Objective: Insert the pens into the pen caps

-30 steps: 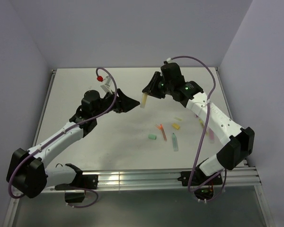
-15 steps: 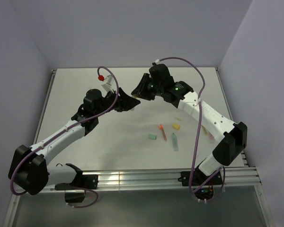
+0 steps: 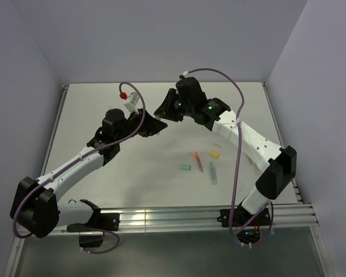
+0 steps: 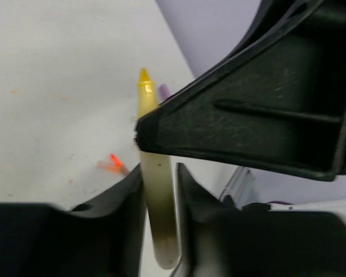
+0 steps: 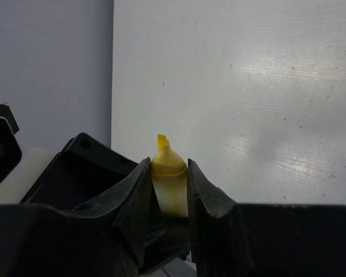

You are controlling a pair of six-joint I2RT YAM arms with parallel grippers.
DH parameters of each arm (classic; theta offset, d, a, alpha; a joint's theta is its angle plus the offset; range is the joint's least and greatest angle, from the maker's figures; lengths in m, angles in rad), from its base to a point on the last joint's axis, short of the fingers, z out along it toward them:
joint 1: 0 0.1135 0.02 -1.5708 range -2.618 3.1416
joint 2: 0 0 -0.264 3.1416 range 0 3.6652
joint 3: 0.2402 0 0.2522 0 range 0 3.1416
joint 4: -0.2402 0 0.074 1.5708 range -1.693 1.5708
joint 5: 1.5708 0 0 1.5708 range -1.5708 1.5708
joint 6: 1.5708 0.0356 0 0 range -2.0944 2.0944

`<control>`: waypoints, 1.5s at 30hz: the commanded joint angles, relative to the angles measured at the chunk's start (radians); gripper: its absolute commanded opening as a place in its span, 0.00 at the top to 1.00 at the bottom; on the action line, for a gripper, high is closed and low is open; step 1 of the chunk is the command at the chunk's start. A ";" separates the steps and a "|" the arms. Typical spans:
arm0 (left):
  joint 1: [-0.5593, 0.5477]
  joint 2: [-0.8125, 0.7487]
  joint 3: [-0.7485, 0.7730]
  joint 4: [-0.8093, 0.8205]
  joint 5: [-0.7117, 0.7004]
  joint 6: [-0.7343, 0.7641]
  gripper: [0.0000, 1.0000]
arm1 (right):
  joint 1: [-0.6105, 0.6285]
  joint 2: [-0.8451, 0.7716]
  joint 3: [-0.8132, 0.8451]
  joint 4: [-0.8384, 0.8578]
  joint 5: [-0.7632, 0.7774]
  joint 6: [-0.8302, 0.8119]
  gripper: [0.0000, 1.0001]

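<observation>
Since a second ago the right tool (image 3: 161, 113) had swung left, carrying the yellow pen (image 5: 169, 172) across to the left tool (image 3: 155, 125). The left arm had barely shifted.

Yellow pen: held off the desk (image 3: 92, 98) between the two tools, above the far-middle part of the surface. From overhead it was almost wholly hidden where the tools met.

Right tool: jaws narrow, clamped on the pen just behind its tip. The yellow nib stuck out past the fingertips in the right wrist view.

Left tool: jaws narrow, one finger on each side of the pale barrel and apparently touching it, gripping further down the same pen. In the left wrist view the right tool's dark finger crossed in front of the barrel, with the nib showing beyond it.

Lying on the desk, nearer and to the right of the tools: orange-red pen (image 3: 197, 161), teal pen (image 3: 212, 173) just right of it, mint cap (image 3: 185, 167) just left of it, yellow cap (image 3: 214, 154) slightly farther back. All four lay apart from one another and well apart from both tools.
</observation>
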 commanded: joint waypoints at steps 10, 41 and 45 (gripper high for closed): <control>-0.005 -0.008 0.105 -0.078 0.069 0.045 1.00 | 0.009 -0.016 0.082 -0.011 0.151 -0.105 0.60; 0.137 -0.308 0.074 -0.510 0.237 0.262 1.00 | -0.269 -0.306 -0.584 -0.126 0.304 -0.594 0.45; 0.147 -0.325 0.040 -0.479 0.240 0.251 1.00 | -0.269 -0.246 -0.602 -0.125 0.295 -0.605 0.45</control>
